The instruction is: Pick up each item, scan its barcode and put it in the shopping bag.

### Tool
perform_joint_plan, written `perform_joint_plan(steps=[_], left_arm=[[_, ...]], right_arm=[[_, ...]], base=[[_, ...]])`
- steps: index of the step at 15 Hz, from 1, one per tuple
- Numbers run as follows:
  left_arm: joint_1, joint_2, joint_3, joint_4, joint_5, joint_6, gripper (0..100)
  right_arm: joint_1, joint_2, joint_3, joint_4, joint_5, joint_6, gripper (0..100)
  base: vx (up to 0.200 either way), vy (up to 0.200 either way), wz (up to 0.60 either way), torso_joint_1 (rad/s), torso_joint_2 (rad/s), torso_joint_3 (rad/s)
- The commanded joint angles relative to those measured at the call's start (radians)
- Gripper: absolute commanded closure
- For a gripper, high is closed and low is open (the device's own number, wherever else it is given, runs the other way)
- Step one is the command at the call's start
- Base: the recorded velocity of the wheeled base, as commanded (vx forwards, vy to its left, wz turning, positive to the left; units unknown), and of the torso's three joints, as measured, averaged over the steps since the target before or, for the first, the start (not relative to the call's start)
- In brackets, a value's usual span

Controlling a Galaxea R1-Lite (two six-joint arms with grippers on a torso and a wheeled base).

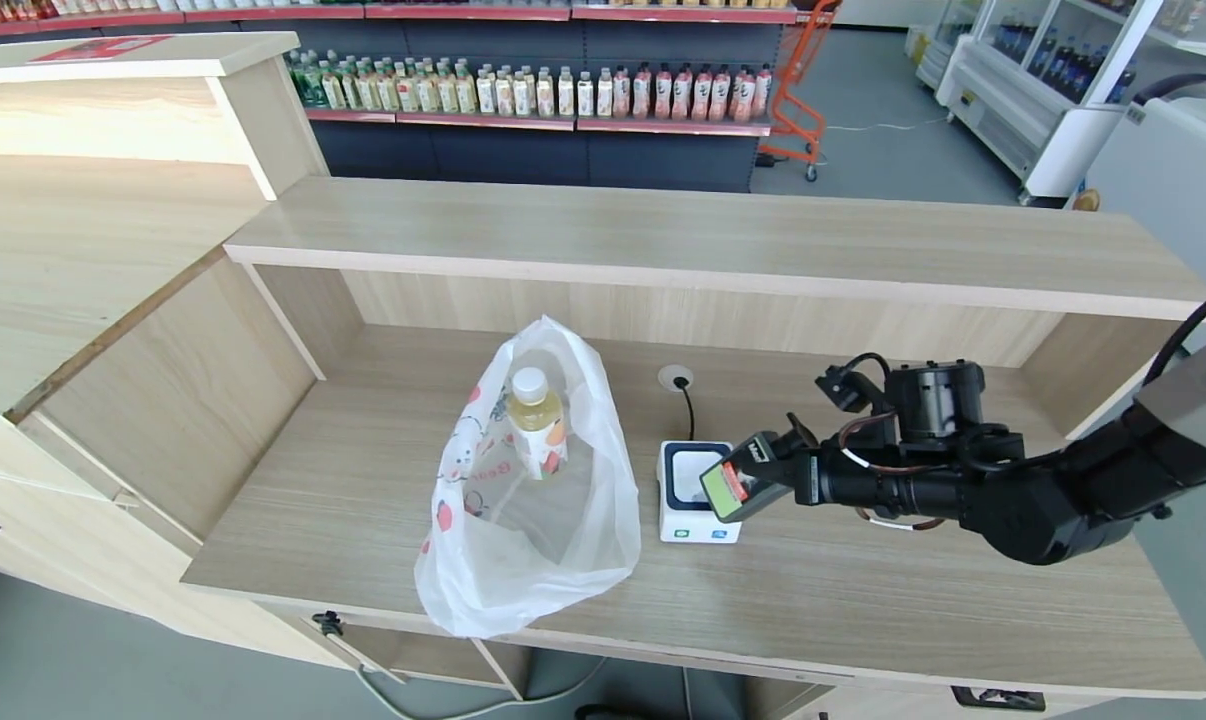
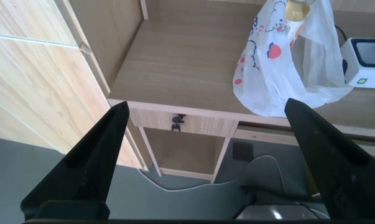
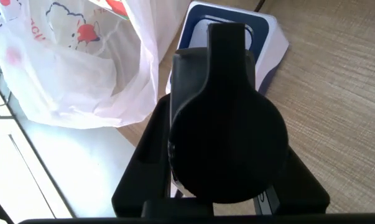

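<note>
Clamped in the right tool (image 1: 741,478), a small green-and-red pack (image 1: 715,500) is hanging just above the scanner (image 1: 685,520). Its broad face is tilting toward the dark window. I am taking that as the pose for reading the barcode, though the code itself is not showing to me. The arm is coming in low and level from the right, so the pack is hovering over the glass and not touching it.

Just beside the scanner, on its left, the bag (image 1: 523,540) is sitting slumped on the tabletop (image 1: 863,600), with its mouth gaping upward. A bottle (image 1: 536,420) is already standing upright inside, toward the back. The bag is lying close, so I am guessing the trip from the scan will be short. Its right wall is rising between pack and opening, though, and will probably need clearing from above. The thin plastic is also looking likely to snag or fold in.

A cable (image 1: 685,405) is running from the scanner back to a hole in the tabletop, out of the way. The ledge (image 1: 713,230) is standing along the back, well apart from the tool.

Off the front edge, the left tool (image 2: 206,109) is hanging with its jaws wide apart and holding nothing. It is well apart from the bag and is not propping it open.
</note>
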State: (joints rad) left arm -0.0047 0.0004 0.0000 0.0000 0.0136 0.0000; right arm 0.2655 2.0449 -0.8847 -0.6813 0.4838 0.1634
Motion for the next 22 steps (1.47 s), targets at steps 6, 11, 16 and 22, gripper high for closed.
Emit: perform_joint_plan(steps=[6,11,16,22], left_arm=[[0.0,0.0,0.0,0.0,0.0,0.0,0],[0.0,0.0,0.0,0.0,0.0,0.0,0],[0.0,0.0,0.0,0.0,0.0,0.0,0],[0.0,0.0,0.0,0.0,0.0,0.0,0]], right_arm=[[0.006,0.049,-0.037,-0.001,-0.007,0.044,100],[0.034,0.118,-0.048,-0.123,-0.048,0.093,100],[0.057,0.138,-0.073,-0.124,-0.053,0.094,100],[0.061,-0.017,-0.06,-0.152,-0.076,0.114,100]], base=[[0.0,0.0,0.0,0.0,0.0,0.0],[0.0,0.0,0.0,0.0,0.0,0.0],[0.0,0.0,0.0,0.0,0.0,0.0],[0.0,0.0,0.0,0.0,0.0,0.0]])
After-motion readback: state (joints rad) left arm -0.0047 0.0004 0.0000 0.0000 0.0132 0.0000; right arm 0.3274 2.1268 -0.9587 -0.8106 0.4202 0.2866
